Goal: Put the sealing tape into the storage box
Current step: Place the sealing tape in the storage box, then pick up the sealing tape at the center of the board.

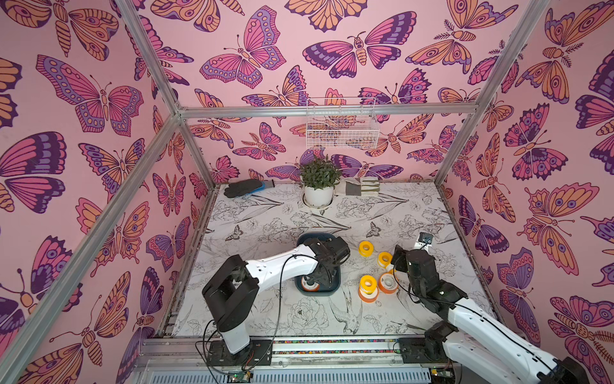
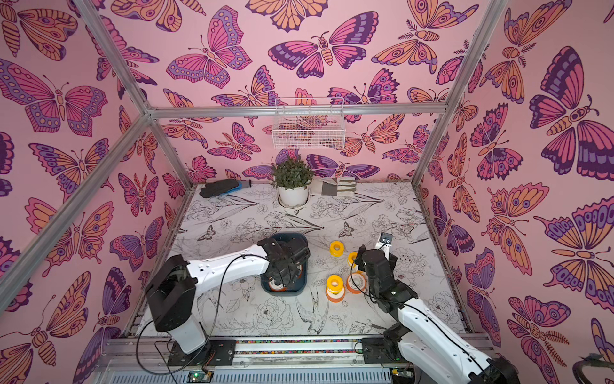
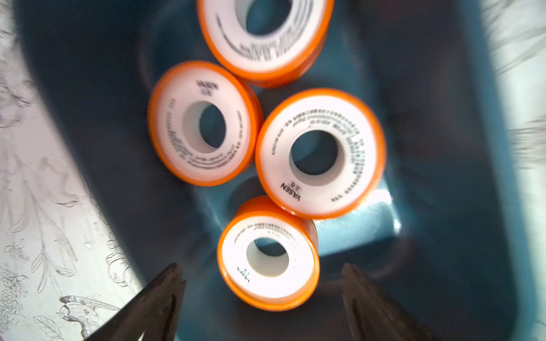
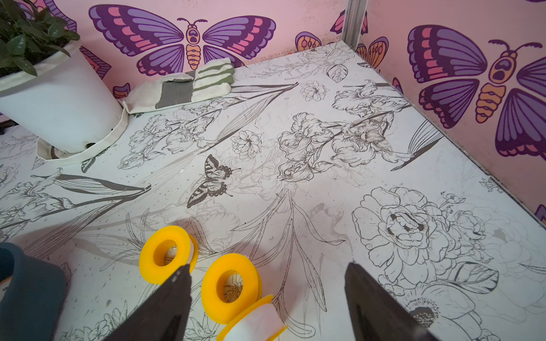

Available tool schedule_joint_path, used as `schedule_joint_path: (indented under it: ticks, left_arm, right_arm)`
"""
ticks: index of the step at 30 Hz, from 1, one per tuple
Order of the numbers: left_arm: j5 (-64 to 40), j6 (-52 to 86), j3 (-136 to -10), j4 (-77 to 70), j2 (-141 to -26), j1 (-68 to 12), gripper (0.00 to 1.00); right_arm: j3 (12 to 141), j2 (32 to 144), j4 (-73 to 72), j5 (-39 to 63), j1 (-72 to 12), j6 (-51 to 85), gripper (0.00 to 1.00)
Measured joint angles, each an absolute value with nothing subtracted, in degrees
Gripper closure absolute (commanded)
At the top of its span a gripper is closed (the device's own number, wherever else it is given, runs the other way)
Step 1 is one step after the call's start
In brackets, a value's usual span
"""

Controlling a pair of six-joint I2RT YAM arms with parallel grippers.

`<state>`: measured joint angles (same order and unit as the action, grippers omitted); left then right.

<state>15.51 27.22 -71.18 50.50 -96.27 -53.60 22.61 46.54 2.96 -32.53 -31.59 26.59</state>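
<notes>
Four spools of sealing tape [image 3: 320,153] in the storage box [image 3: 443,206], near the middle of the bench [image 1: 265,216].
Above them, left hand [image 3: 260,267] wide open and empty; right hand [image 4: 268,265] open, empty, nearer the loose spools [image 4: 230,288] toward the right edge, just ahead, all but one apparently lying flat.

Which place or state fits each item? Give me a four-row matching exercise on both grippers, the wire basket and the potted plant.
Things:
1. left gripper
2. right gripper
3. wire basket
4. potted plant

States:
a. hung on the back wall
b. open over orange spools in the storage box
c. on the table between a black glove and a striped glove
d. open by yellow spools on the table

Pairs: 1-b; 2-d; 3-a; 4-c
</notes>
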Motion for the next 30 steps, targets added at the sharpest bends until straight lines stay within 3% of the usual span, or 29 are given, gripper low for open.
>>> schedule_joint_path:
  ticks: [22,30]
  left_arm:
    - [20.4,27.5,-59.6,58.2,-49.6,-53.6,0.09]
    - [22.5,27.5,-56.3,59.3,-43.1,-53.6,0.08]
  right_arm:
    - [23.4,47.9,3.1,-31.2,-31.6,25.6,0.16]
    - [31.9,53.7,8.4,-21.6,-31.6,23.6,0.19]
